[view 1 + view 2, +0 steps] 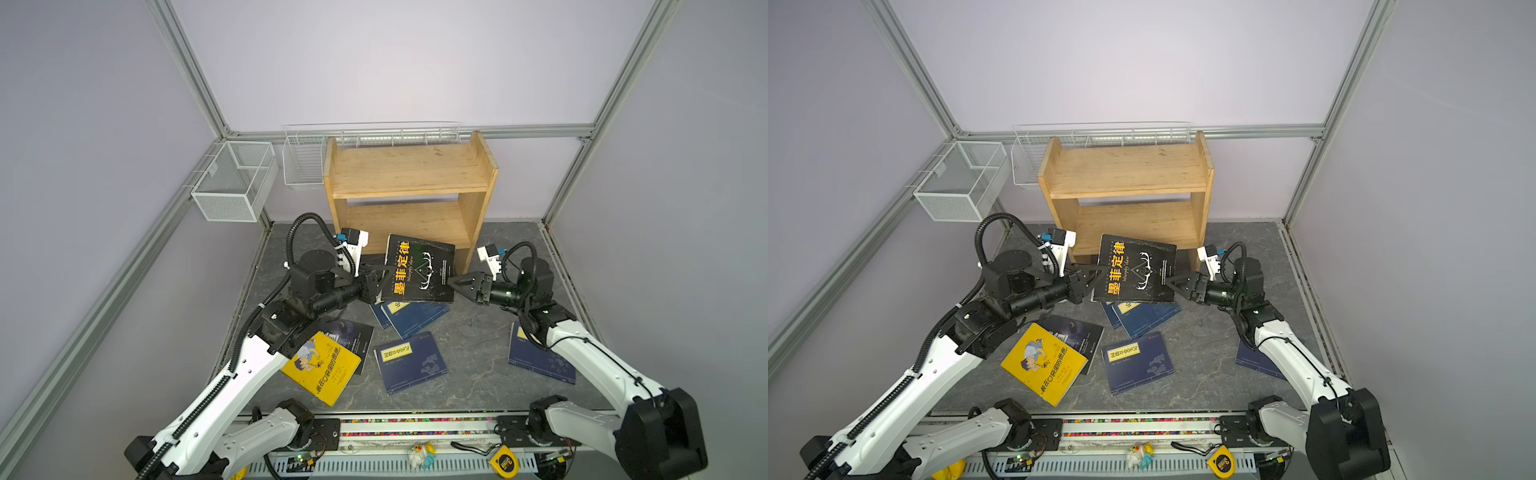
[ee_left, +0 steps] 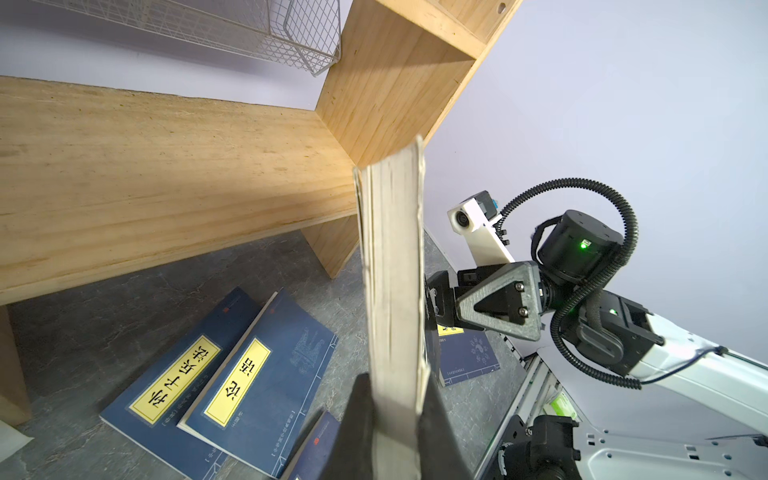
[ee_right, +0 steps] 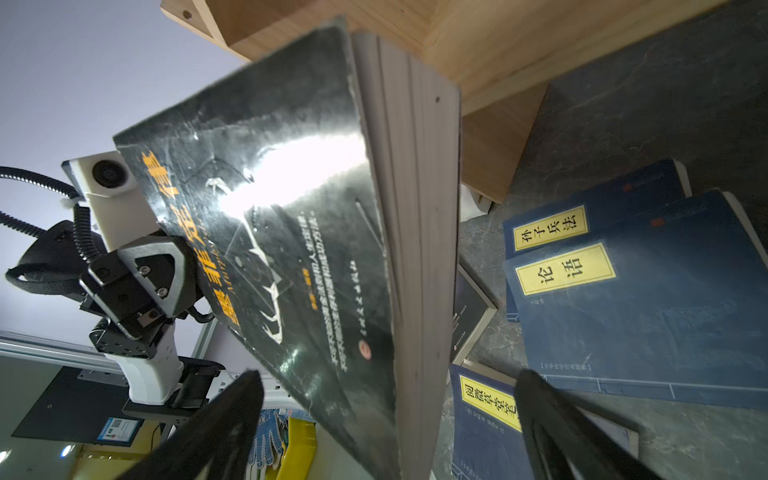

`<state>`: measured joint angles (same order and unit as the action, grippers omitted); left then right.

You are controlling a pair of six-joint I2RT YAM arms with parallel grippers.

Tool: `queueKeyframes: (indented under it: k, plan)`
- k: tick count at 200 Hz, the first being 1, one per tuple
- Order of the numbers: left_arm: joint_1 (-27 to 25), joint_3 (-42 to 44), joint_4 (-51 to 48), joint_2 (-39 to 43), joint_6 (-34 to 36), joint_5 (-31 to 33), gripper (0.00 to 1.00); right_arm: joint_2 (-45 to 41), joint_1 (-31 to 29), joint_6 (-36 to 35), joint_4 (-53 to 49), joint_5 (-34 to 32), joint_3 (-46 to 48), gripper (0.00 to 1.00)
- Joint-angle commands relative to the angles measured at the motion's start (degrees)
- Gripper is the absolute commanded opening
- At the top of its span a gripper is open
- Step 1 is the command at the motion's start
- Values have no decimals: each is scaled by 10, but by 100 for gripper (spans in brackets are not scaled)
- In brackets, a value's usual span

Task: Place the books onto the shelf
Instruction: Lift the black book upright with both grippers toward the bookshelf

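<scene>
Above the dark grey marbled tabletop (image 1: 478,332), the left claw (image 1: 379,283) is clenched on a glossy black paperback book (image 1: 419,270), tilted before the pale wooden two-level shelf (image 1: 407,174). The right claw (image 1: 454,284) stands released around its page edge. Gripped at one edge only, the slick, bendable book may slip.

One book (image 1: 419,270) hangs before the shelf (image 1: 409,174), above two overlapping books (image 1: 419,319)

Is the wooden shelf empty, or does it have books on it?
Empty: both boards of the shelf are bare in both top views. The black book is held in front of it by the left hand.
</scene>
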<state>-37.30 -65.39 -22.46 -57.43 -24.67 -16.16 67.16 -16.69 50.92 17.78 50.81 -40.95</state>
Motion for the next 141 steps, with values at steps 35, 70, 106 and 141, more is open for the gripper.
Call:
queueKeyframes:
  k: [35, 70, 106, 141]
  plan:
    - [63, -23, 105, 9, -36, -102, 0, 42, -16, 128, 265, 35, 36, 96]
    - [94, -8, 156, 8, -84, -161, 0, 64, -19, 141, 298, 36, 40, 90]
    - [106, -5, 162, 6, -94, -180, 0, 97, -20, 184, 369, 33, 43, 74]
    - [117, -2, 164, -3, -99, -189, 0, 189, -20, 346, 635, 32, 55, 50]
